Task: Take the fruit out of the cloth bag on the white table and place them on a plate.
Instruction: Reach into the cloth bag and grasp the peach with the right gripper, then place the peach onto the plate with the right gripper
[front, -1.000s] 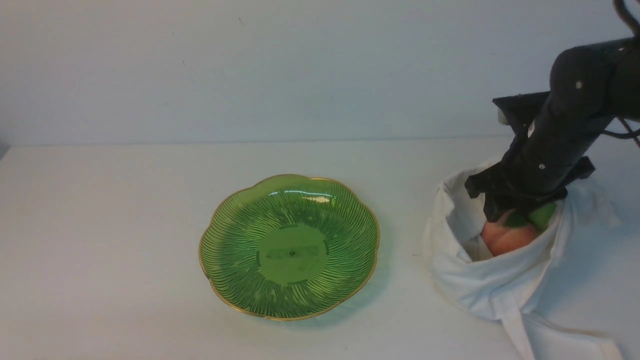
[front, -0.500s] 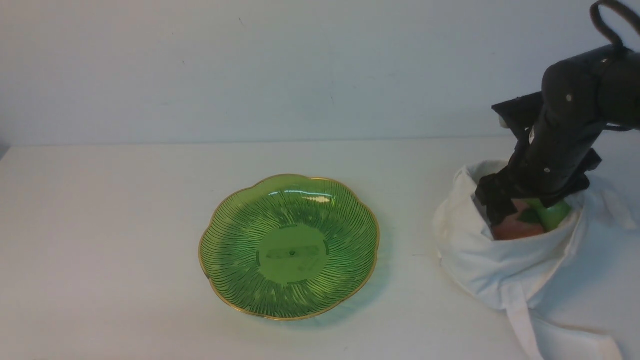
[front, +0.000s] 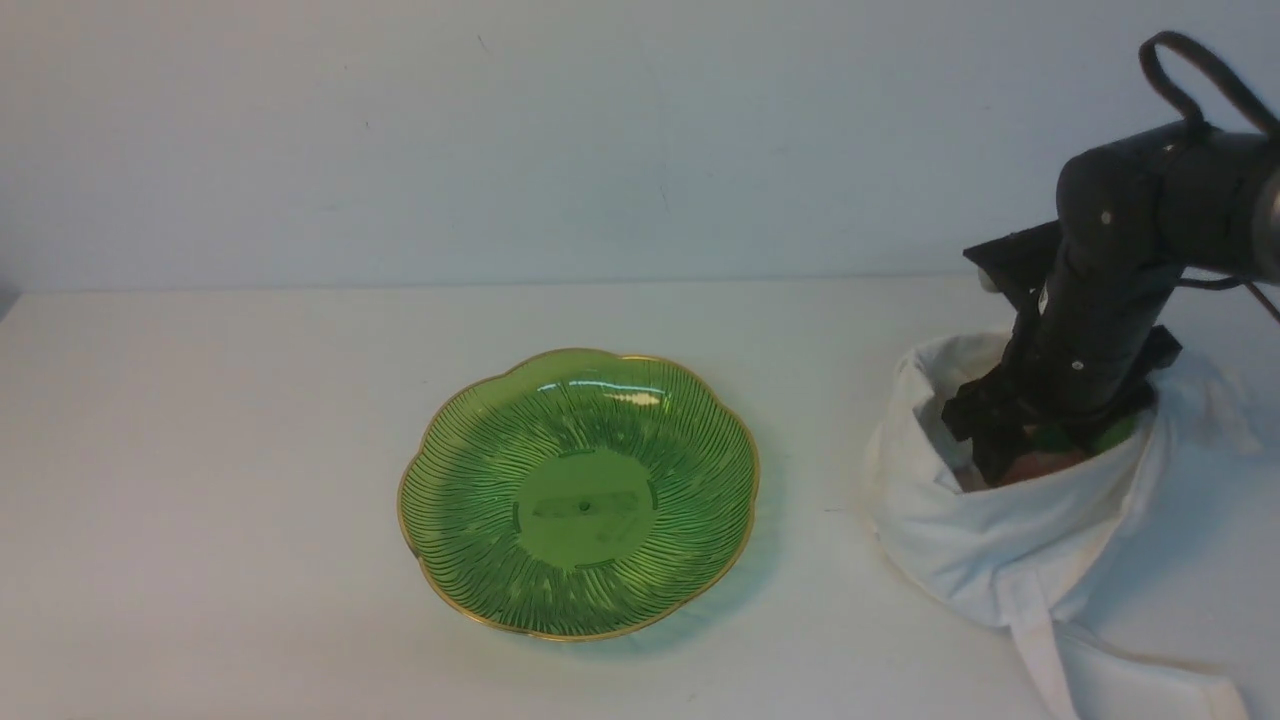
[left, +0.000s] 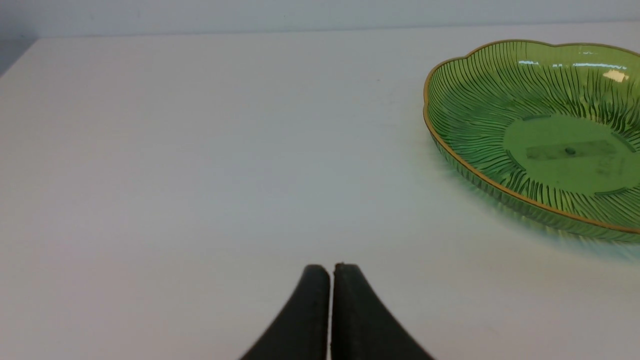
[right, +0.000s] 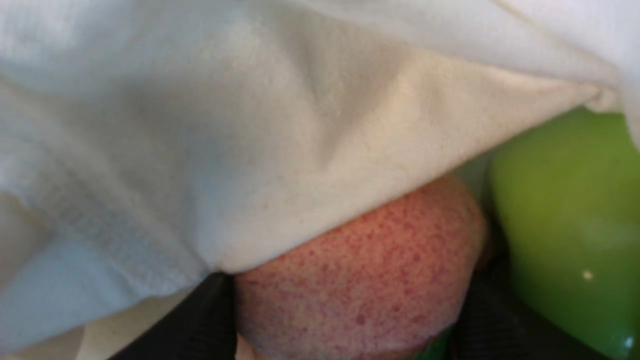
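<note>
Though matte, white table (front: 200, 450) (grey wall (front: 500, 150))

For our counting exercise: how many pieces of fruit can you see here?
2: a peach and a green apple, side by side inside the cloth bag. More may lie hidden under the fabric.

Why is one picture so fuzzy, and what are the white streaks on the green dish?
Right wrist view: the lens is probably too close, so the peach, apple and cloth bag look soft. Front view: sharp; the streaks are light glare on the plate, on its far wall. Left wrist view: same glare, crisp ribs.
</note>
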